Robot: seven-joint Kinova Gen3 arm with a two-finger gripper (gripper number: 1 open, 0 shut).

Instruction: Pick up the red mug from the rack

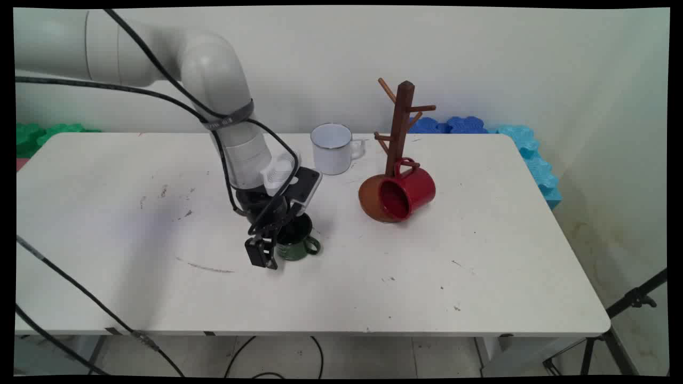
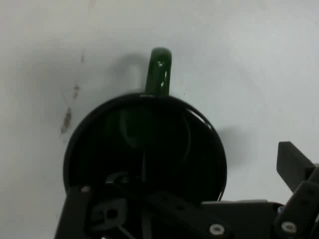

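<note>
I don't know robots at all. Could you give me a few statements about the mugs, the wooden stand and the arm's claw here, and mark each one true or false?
1. The gripper is down at the green mug. True.
2. The red mug stands upright on the table. False: it hangs tilted from the wooden mug tree.
3. The white mug stands left of the mug tree. True.
4. The green mug lies on its side. False: it stands upright, mouth up.

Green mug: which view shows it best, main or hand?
Hand view: the green mug fills the picture from above, its rim, dark inside and handle plain. Main view shows only its side and handle, partly behind the gripper.
</note>
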